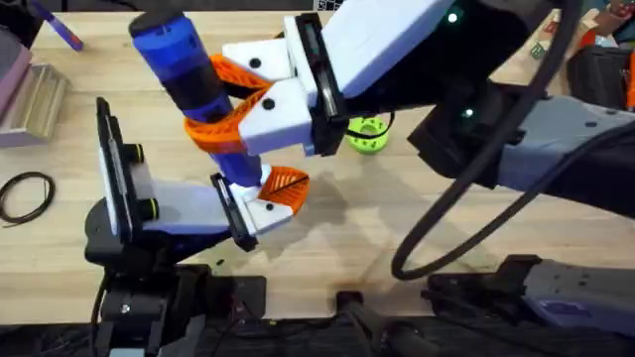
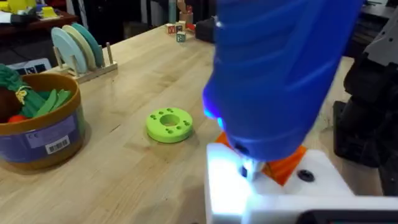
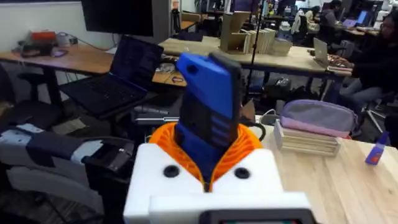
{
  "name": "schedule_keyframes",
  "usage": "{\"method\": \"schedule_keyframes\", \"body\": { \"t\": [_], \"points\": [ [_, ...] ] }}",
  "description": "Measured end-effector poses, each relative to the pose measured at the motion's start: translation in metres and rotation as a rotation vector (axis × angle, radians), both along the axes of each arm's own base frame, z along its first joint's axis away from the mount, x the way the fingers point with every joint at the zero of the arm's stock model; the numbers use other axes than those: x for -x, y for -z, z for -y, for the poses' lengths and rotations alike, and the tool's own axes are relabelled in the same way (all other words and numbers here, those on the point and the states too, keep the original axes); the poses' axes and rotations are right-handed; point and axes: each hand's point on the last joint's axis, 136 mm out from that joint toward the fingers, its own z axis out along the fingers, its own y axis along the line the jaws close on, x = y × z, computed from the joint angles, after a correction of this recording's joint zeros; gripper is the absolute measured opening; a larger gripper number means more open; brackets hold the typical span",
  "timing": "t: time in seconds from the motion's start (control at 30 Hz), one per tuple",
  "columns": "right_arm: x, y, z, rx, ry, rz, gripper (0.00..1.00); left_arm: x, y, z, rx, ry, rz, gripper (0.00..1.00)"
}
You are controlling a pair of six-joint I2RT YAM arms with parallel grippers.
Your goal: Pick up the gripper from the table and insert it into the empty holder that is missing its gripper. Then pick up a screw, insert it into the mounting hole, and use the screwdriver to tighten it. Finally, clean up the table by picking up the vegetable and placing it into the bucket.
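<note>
Two orange pads of the right gripper (image 1: 238,104) pinch the screwdriver (image 1: 189,74), tip down on the left gripper (image 1: 270,198) where its orange finger sits; that claw is shut. Screw-tightening step, I judge. Next: keep the tip seated; bucket (image 2: 38,127) already holds vegetables.

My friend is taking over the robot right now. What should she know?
Right gripper: jaws shut on the blue screwdriver, held upright, tip down.
Left gripper: sits directly under the screwdriver; its jaws are shut. The screwdriver tip is down at the white block beside an orange finger, its light glowing.
The bucket stands on the table with vegetables already inside. A green disc lies beside it.
Done, it seems: finger fitted, vegetables binned.
Left: finish tightening the screw, then put the screwdriver down.
</note>
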Motion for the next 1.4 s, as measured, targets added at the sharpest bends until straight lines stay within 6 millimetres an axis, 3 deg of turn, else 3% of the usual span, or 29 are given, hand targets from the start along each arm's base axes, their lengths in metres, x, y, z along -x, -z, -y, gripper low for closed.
{"method": "schedule_keyframes", "body": {
  "t": [0.27, 0.8, 1.4],
  "points": [
    [0.000, 0.001, -0.001, 0.000, 0.000, 0.010, 0.024, 0.000, 0.000, 0.000, 0.000, 0.000, 0.000, 0.014],
    [0.011, -0.016, 0.002, -0.023, -0.065, 0.020, 0.024, 0.000, 0.000, 0.000, 0.000, 0.000, 0.000, 0.014],
    [0.012, -0.010, 0.002, -0.005, -0.066, 0.061, 0.024, 0.000, 0.000, 0.000, 0.000, 0.001, -0.001, 0.014]
  ]
}}
